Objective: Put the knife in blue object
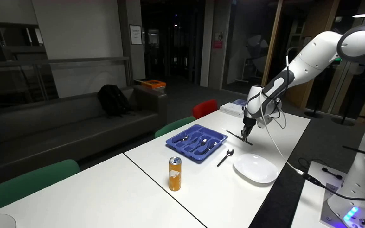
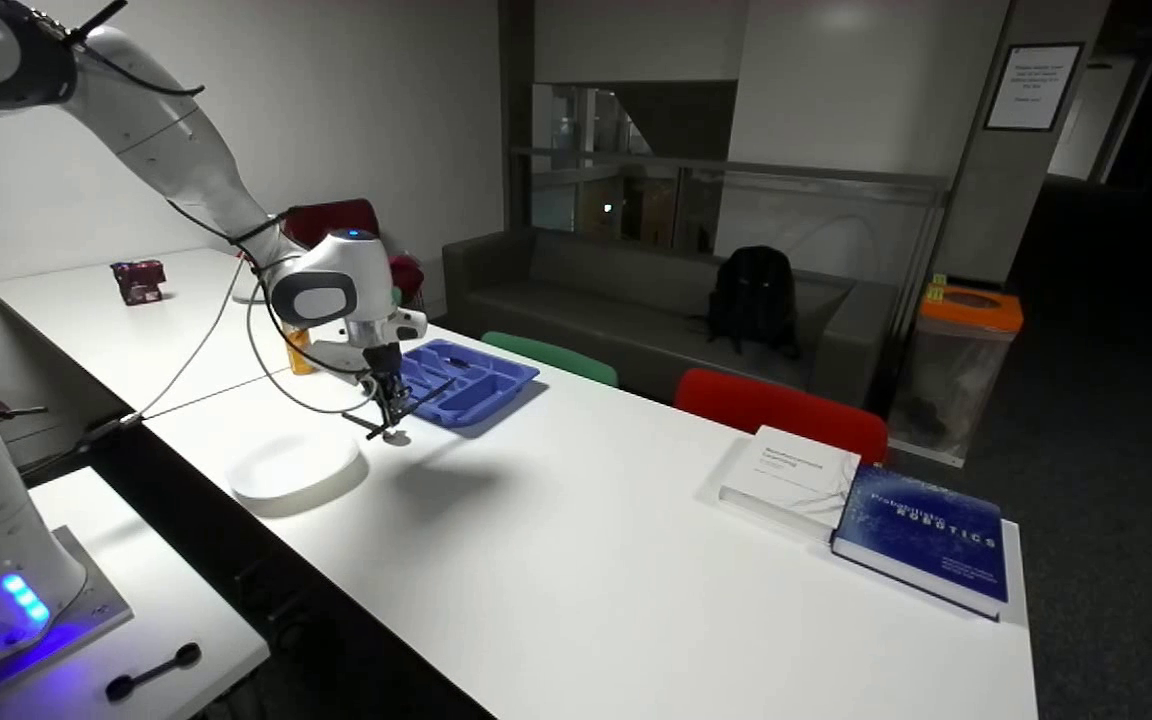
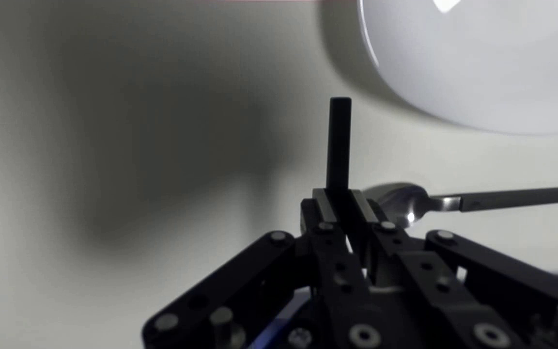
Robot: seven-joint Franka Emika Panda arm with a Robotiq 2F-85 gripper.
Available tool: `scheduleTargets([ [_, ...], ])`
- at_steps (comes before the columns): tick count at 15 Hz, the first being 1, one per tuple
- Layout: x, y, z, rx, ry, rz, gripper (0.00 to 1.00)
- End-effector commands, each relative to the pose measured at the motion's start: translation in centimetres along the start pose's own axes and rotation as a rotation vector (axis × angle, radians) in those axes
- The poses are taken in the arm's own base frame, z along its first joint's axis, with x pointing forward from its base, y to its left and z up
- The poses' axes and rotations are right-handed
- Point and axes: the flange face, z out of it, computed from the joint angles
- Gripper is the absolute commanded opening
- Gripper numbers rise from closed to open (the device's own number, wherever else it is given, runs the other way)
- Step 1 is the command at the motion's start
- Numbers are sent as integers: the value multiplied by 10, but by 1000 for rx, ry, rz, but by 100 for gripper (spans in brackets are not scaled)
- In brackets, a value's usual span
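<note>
black knife [image 3: 339,143] pinched between jaws, near blue tray [image 2: 473,399]

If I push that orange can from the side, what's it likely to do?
The orange can would probably tip if pushed high, since it stands upright, tall and narrow. Once down, it would likely roll, given its round sides. Its weight is hard to judge: nothing shows how full it is.
</note>
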Motion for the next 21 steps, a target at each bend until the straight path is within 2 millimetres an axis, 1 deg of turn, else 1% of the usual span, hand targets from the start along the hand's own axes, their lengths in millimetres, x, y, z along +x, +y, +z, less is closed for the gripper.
scheduleTargets([
  [1,15,-13,-19,-3,-121,44,3],
  [2,6,-11,-3,-8,-82,25,12],
  [3,10,-16,-6,-2,-104,31,12],
  [5,15,-18,-11,3,-111,31,12],
  [14,15,-15,-10,2,-110,37,12],
  [15,15,-15,-10,3,-110,37,3],
  [17,19,-21,-12,51,-95,91,3],
  [21,27,-41,-18,155,-25,294,3],
])
